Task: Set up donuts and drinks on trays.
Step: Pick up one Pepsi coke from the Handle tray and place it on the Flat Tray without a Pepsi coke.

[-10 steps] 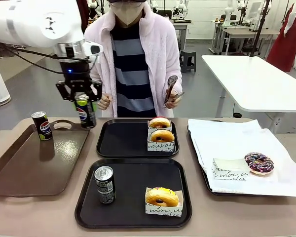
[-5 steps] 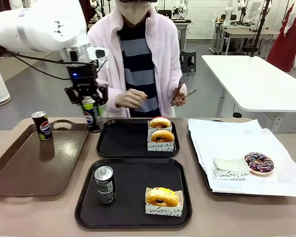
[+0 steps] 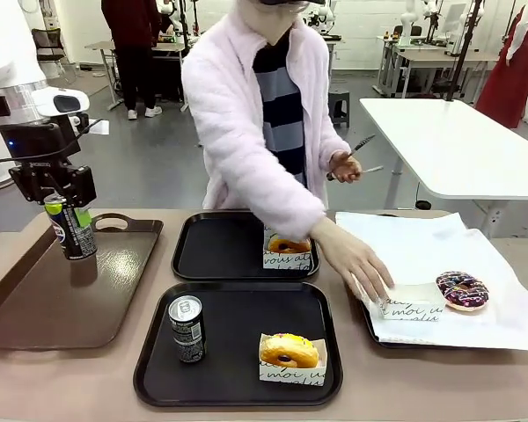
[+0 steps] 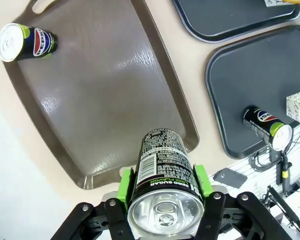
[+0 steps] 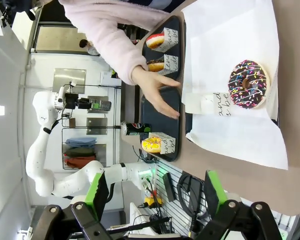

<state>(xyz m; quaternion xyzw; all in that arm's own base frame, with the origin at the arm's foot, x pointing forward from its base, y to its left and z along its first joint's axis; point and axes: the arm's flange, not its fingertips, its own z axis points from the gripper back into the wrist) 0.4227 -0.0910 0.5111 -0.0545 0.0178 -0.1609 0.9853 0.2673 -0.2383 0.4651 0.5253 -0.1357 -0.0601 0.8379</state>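
Observation:
My left gripper (image 3: 60, 195) is shut on a black Pepsi can with green marks (image 4: 164, 175), held just above the brown glossy tray (image 3: 35, 299). A second Pepsi can (image 4: 21, 42) stands at that tray's far corner. The near black tray (image 3: 238, 325) holds another can (image 3: 187, 328) and a yellow donut in its sleeve (image 3: 289, 352). On the far black tray (image 3: 216, 246) a donut (image 3: 289, 247) shows beside the person's arm. My right gripper (image 5: 155, 187) is open with nothing between its fingers, high over the table's right end.
A tray lined with white paper (image 3: 405, 246) carries a dark sprinkled donut (image 3: 462, 291) and an empty paper sleeve (image 3: 411, 301). The person's hand (image 3: 363, 264) reaches down to that sleeve. Their other hand holds tongs (image 3: 356, 158).
My left gripper carried the can leftward, from beside the far black tray to over the brown tray. The person leaned across and lowered a hand to the paper sleeve.

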